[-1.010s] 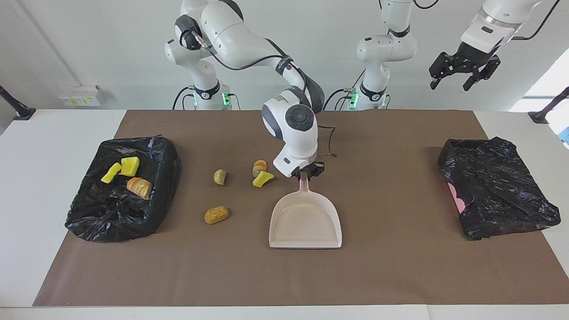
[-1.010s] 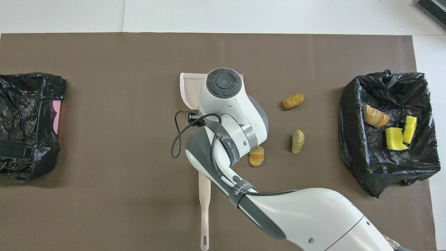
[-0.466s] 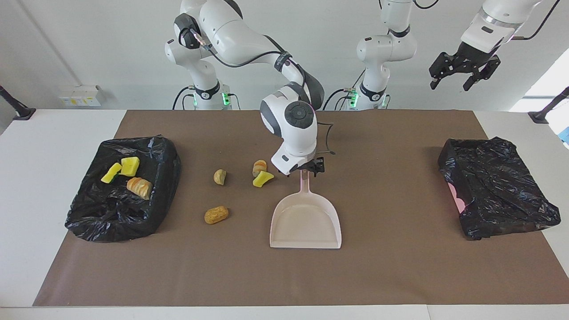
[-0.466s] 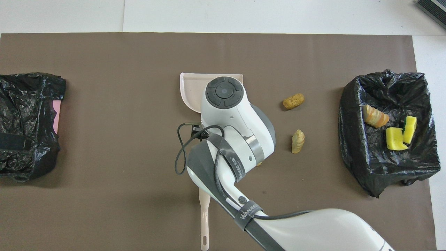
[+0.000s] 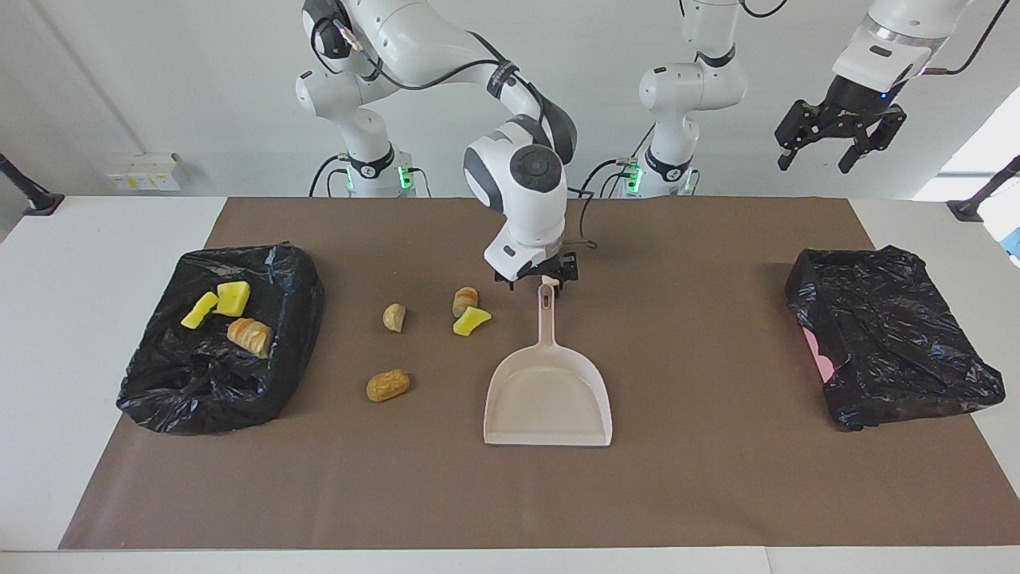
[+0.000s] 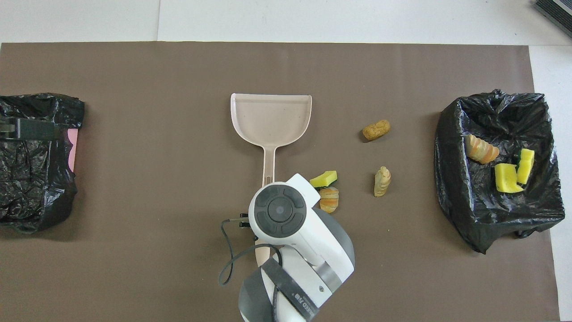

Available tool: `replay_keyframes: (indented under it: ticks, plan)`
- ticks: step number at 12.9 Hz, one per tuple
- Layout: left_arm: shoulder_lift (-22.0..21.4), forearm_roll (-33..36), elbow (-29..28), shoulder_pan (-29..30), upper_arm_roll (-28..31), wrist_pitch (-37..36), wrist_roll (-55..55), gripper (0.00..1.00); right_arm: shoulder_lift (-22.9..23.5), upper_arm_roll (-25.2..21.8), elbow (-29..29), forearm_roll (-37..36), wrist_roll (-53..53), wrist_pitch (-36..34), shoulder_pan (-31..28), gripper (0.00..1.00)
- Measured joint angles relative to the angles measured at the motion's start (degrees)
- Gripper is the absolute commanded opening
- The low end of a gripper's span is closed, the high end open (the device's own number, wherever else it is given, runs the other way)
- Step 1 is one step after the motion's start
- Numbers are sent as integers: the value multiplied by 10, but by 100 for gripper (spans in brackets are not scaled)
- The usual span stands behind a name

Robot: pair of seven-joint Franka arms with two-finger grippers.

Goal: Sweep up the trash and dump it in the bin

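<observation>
Right gripper (image 5: 536,281): raised just over the end of the dustpan (image 5: 548,399) handle, pointing down, fingers apart, holding nothing.
Left gripper (image 5: 837,142): waiting high over the left arm's end of the table, fingers spread, empty.
Dustpan: flat on the brown mat (image 5: 701,494), handle toward the robots.
Trash (image 5: 472,320): four lumps on the mat beside the dustpan; three more in the black-lined bin (image 5: 215,383).

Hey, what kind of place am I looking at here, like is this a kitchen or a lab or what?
Most likely a robotics lab set up for a cleaning trial: two white arms stand at a table under a brown mat, with a dustpan, scattered trash and bag-lined bins.
</observation>
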Motion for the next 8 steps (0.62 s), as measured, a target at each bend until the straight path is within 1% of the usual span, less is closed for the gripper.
replay_keyframes:
  ticks: [2,4,6,7,8]
  plan:
    - [40,0,0,-32,-5,55,-67,100,-33,0,-63,0,13,37,26,100]
    - [76,0,2,-73,-8,97,-131,100,-60,1,-109,0,21,53,45,100]
    - [89,-1,3,-111,-10,103,-167,100,-74,1,-134,0,50,62,67,100]
    - [96,-1,3,-134,-10,103,-201,100,-75,1,-142,0,62,72,77,98]
    - [107,0,3,-159,-10,110,-244,100,-75,1,-149,0,67,77,84,92]
